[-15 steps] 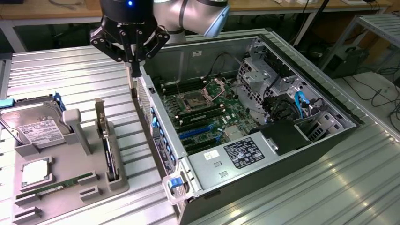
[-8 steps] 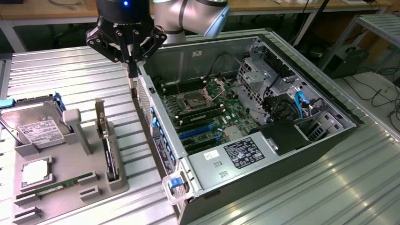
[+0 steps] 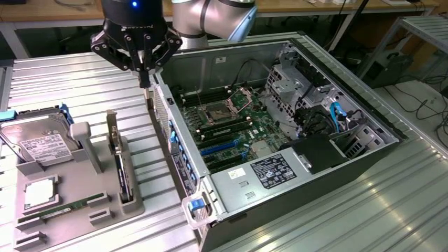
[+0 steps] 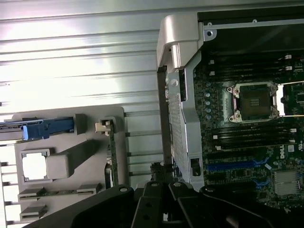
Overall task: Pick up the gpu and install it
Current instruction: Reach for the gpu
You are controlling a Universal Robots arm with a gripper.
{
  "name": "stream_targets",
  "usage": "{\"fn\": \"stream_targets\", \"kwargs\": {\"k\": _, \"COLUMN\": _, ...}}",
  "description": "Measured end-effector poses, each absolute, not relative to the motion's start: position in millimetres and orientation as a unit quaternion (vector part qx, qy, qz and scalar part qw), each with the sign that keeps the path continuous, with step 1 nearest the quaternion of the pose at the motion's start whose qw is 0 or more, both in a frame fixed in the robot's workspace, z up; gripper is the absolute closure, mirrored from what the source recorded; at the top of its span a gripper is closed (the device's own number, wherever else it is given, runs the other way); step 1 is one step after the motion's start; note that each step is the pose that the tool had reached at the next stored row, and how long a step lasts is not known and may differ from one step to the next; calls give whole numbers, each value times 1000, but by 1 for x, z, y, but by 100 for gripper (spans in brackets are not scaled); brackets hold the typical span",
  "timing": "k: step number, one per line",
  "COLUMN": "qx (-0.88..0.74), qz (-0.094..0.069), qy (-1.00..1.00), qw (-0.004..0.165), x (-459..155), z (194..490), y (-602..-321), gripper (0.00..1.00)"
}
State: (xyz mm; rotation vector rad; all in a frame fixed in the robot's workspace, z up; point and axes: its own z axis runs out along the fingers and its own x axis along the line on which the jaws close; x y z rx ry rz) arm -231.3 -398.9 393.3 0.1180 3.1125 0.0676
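Closest to the wrist camera is the gripper (image 4: 161, 167), its black body hanging just outside the rear wall of the open computer case (image 3: 210, 60). Its jaws are pressed together and nothing can be seen pinched between them. The tips point down at the gap between the case's rear wall and the grey holder (image 3: 83, 181), which sits on the ribbed metal table (image 3: 63, 79) beside the case. The gpu (image 3: 120, 170) is not yet lifted. It stands on edge in the holder slot nearest the case, with its silver bracket upright at the end closer to the gripper. Farther from the case, the same holder carries a hard drive (image 3: 39, 142) and a memory stick (image 3: 70, 206). Inside the case the motherboard (image 3: 234, 123) lies exposed, and its blue slots (image 3: 218, 148) sit along the side nearest the holder with nothing plugged into them. The step in hand looks like the approach for the pick, so the task is near its start. The gripper hovers above the bracket end of the gpu and slightly toward the case from it. Taking hold would call for the jaws to spread, shift away from the case until they straddle the card's thin upper edge, and come down squarely. The card is narrow and stands close to the holder's walls, so the fit is tight.
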Motion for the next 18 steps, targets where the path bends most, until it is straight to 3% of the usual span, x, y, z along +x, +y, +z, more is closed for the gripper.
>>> {"fn": "stream_targets", "kwargs": {"k": 18, "qx": 38, "qz": 22, "qy": 999, "qw": 13, "x": -246, "z": 393, "y": -399, "gripper": 89}}
